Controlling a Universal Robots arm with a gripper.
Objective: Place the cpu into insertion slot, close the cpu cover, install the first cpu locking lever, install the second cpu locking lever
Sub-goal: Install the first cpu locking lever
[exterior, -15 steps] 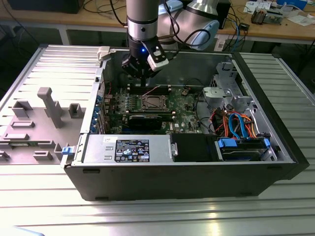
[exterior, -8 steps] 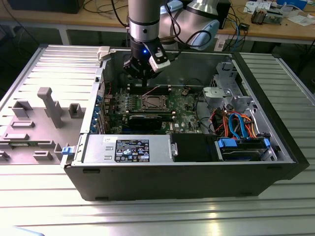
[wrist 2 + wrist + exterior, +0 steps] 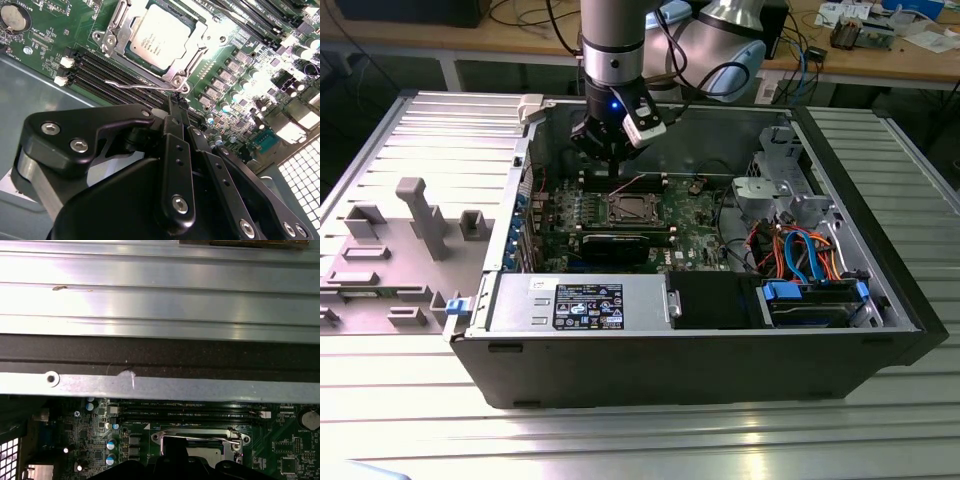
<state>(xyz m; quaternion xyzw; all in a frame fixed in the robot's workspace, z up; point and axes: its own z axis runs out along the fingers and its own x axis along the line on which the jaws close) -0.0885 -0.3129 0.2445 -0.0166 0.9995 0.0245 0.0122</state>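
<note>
End effector [image 3: 176, 102], fingers together and empty, sits just beside the lever [image 3: 142, 86]; push it steadily under the cover [image 3: 150, 40].

cpu [image 3: 159, 37]: dull grey metal | cpu cover [image 3: 192, 47]: shiny steel (glare) | hand [image 3: 179, 111]: matt blk

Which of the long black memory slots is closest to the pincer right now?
The innermost memory slot, the one nearest the cpu. In the second wrist view the pincer hangs just past it; the other slots lie farther from the socket.

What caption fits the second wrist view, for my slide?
Shut gripper beside the lever; cpu seated under the cpu cover.
</note>
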